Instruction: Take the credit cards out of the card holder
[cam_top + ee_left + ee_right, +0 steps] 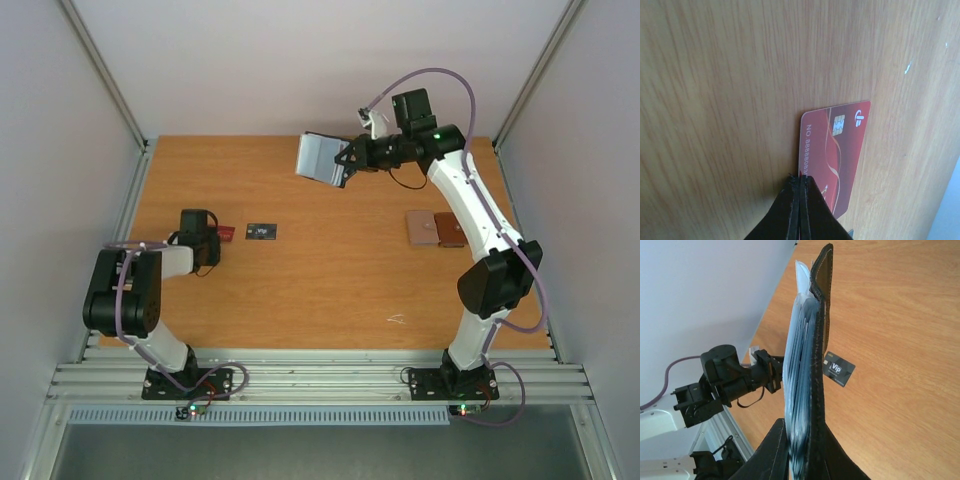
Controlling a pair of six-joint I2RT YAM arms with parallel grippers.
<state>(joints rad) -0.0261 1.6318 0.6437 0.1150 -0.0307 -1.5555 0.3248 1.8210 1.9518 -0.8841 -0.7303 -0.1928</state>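
My right gripper (345, 163) is shut on the card holder (320, 158) and holds it in the air over the back of the table. In the right wrist view the holder (816, 340) stands edge-on between my right gripper's (800, 440) jaws: black outside, pale blue layers inside. I cannot tell cards from pockets there. My left gripper holds a dark red credit card (840, 145) tilted, just over the wood. My left gripper (801, 177) is shut, its tips at that card's near edge. A black credit card (261, 231) lies just right of the red one (226, 233).
Two wallet-like pieces (435, 228), one pinkish-brown and one brown, lie side by side on the right side of the table, beside the right arm. White walls and metal rails close in the table at the back and both sides.
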